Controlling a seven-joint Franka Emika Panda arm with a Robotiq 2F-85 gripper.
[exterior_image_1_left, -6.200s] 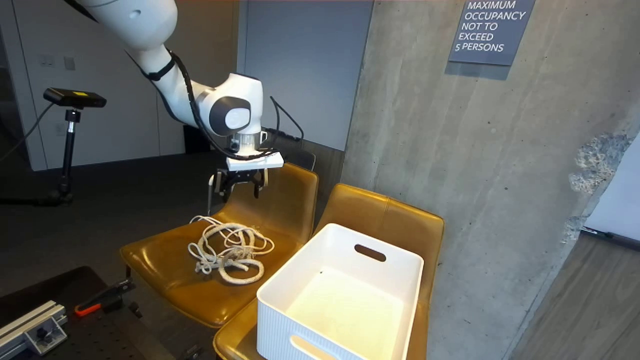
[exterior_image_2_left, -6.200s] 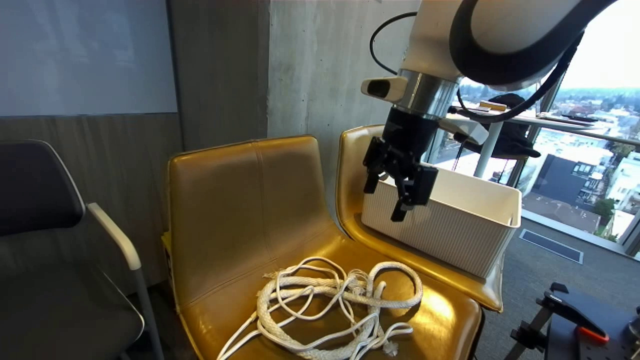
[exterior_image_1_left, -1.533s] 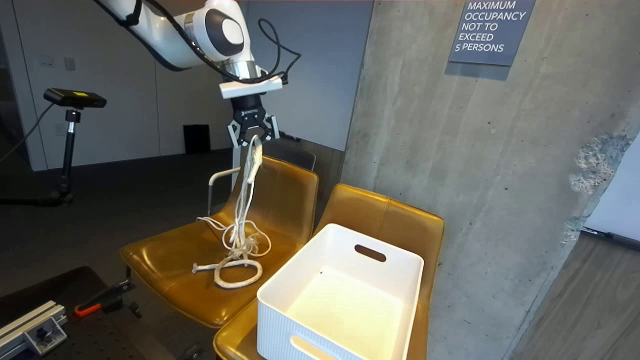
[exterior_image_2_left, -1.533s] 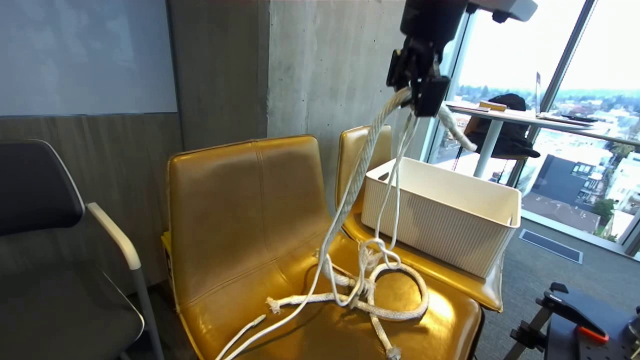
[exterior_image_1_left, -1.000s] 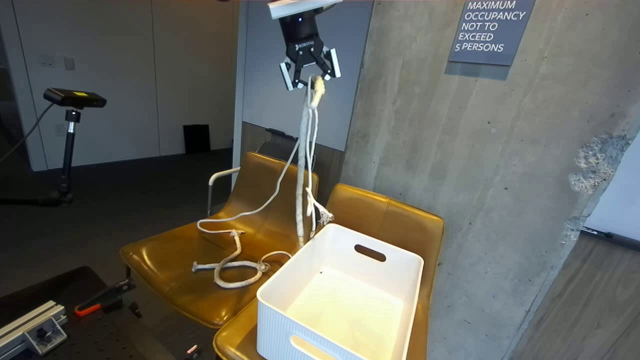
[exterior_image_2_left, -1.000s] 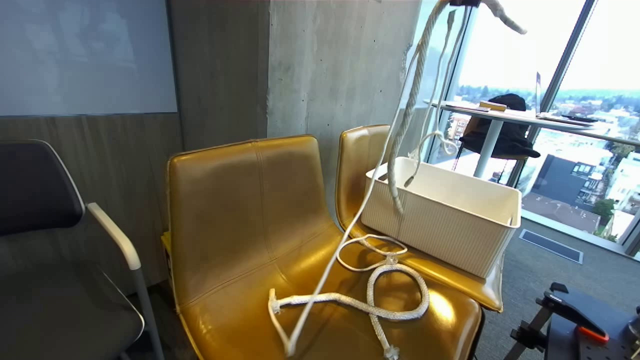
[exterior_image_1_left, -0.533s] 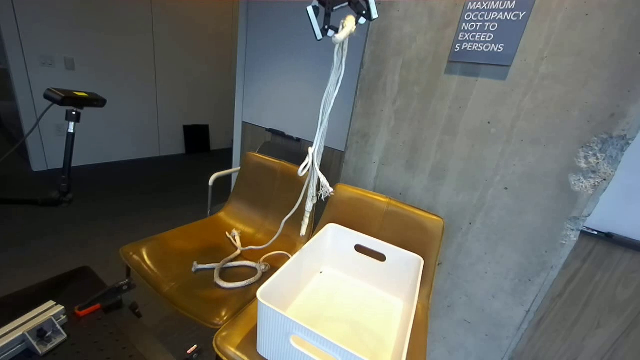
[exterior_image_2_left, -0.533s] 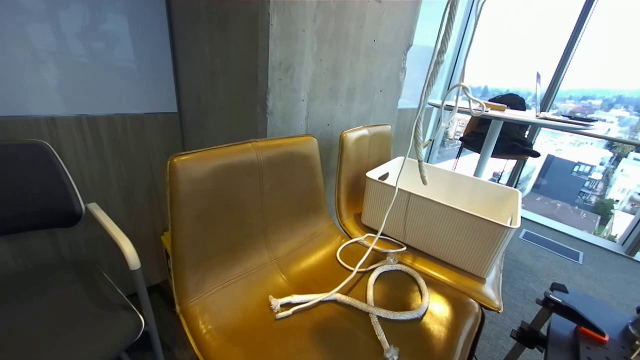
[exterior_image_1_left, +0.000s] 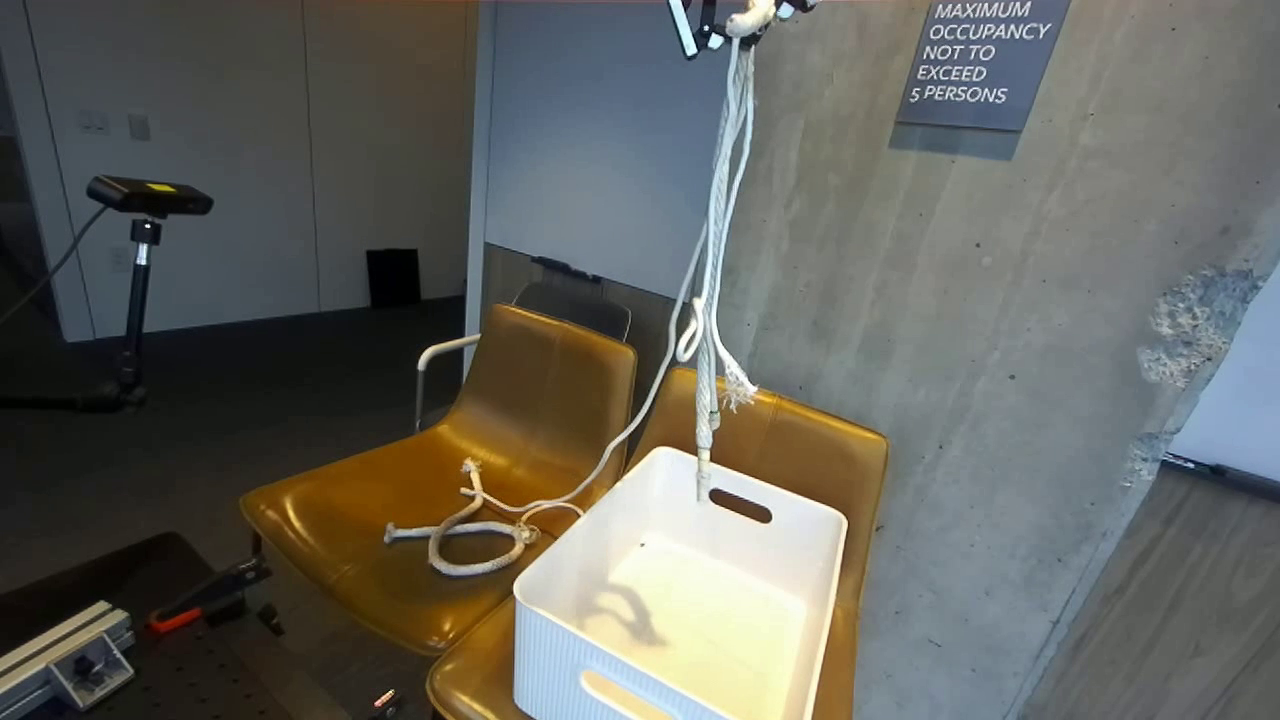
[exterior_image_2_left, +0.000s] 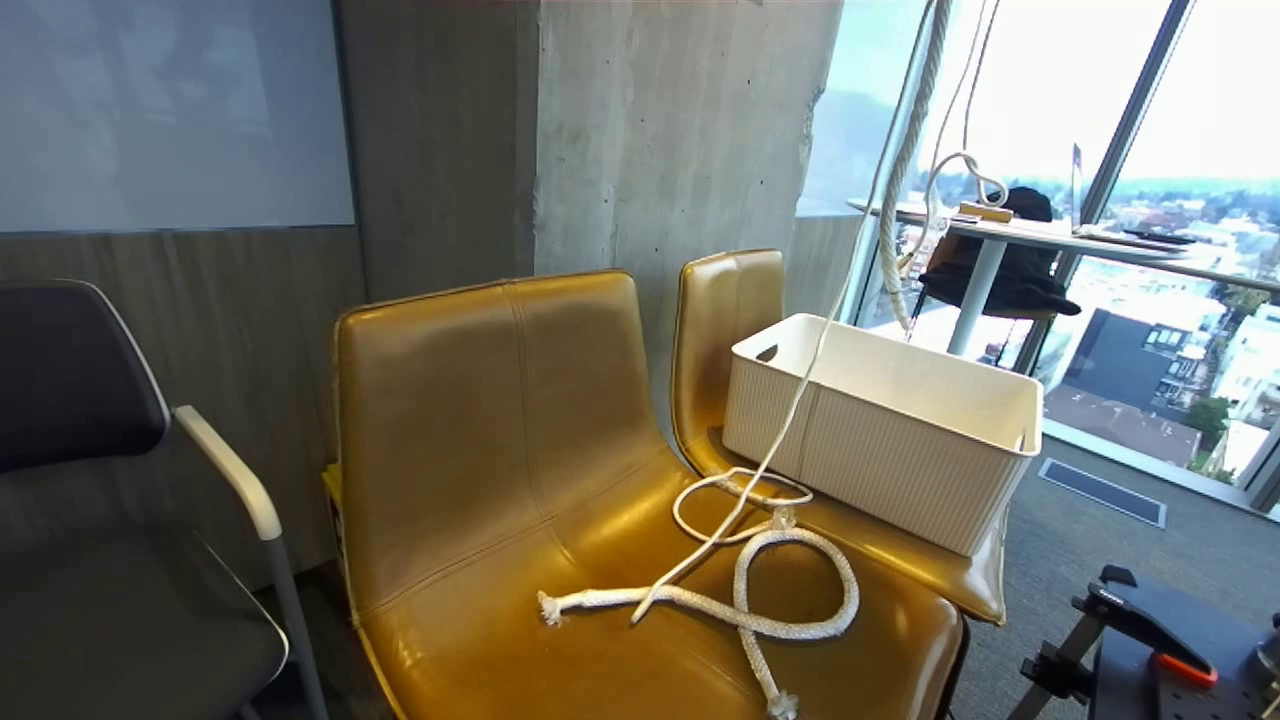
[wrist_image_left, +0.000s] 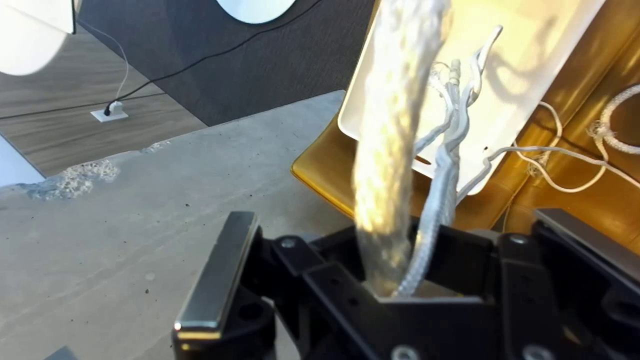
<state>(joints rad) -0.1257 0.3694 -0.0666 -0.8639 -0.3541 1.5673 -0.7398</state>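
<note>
My jaws are clamped on a bundle of white rope (exterior_image_1_left: 714, 230), bent over at the grip and hanging down beneath; in the wrist view a thick strand (wrist_image_left: 385, 175) and thinner cords (wrist_image_left: 434, 205) are pinched together. The rope looks soft, limp and fairly light to me, nothing that would break, though likely to swing and to drape any way it falls. I judge this bend the sound place to hold it, thick and thin gathered at once, since a smooth cord taken alone could slide free. Below me the bundle's lower end hangs at a white ribbed bin (exterior_image_2_left: 880, 460) seated on the right-hand tan chair (exterior_image_1_left: 800, 435); from these angles I can't say whether the lowest tip is above the bin or inside it. One long cord (wrist_image_left: 540, 148) slants away to the left-hand tan chair (exterior_image_1_left: 545, 390), its end down at the seat. There too lies a loop of thick rope (exterior_image_2_left: 790, 630) with frayed ends. The grey concrete wall (exterior_image_1_left: 1000, 300) stands on the far side.
</note>
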